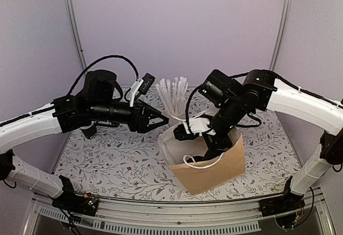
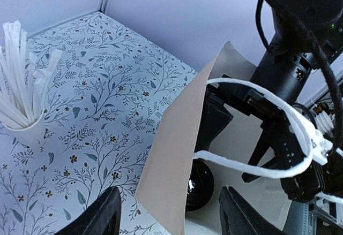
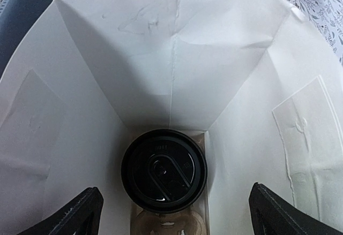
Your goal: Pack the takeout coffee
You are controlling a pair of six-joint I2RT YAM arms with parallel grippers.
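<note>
Hanging inside the open paper bag (image 1: 214, 168), the right gripper (image 3: 174, 188) holds its fingers spread wide and empty directly above the lidded cup (image 3: 163, 171). The cup stands upright at one end of the bag's floor, close against the wall. The bag stands on the table (image 1: 107, 154) toward the near edge, right of centre. The left gripper (image 2: 171, 203) sits at the bag's left rim with its fingers apart and the paper's edge between them; whether they touch it cannot be told. A cup of straws (image 1: 174, 98) stands outside the bag, toward the far edge. By the look of it the packing proper is done: the coffee is lidded, bagged and released. What seems left is for the right arm to lift clear of the white handles (image 2: 257, 171) without dragging the bag, and for the left to close on the bag's rim.
</note>
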